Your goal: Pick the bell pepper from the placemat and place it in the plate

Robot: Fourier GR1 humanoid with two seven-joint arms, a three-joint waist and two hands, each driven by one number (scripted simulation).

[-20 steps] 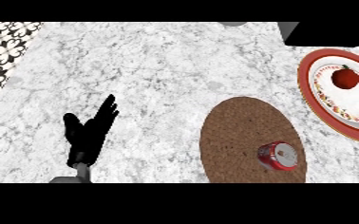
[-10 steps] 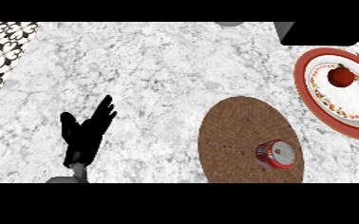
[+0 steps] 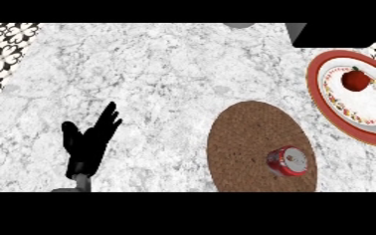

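Bell pepper [image 3: 356, 79] sitting in the plate [image 3: 320, 90] at the right edge, what looks like a can [image 3: 289, 160] standing on the placemat [image 3: 242, 139], left hand [image 3: 88, 144] resting spread at lower left, marble tabletop [image 3: 161, 79] lying open between.

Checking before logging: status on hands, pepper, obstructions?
Left hand open, resting on counter; right hand not in view. Pepper sits in plate. Can on placemat.

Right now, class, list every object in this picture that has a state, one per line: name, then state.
bell pepper: red, lying in the plate
plate: on the counter, holding the pepper
can: standing on the placemat
placemat: flat on the counter
left hand: open, resting, holding nothing
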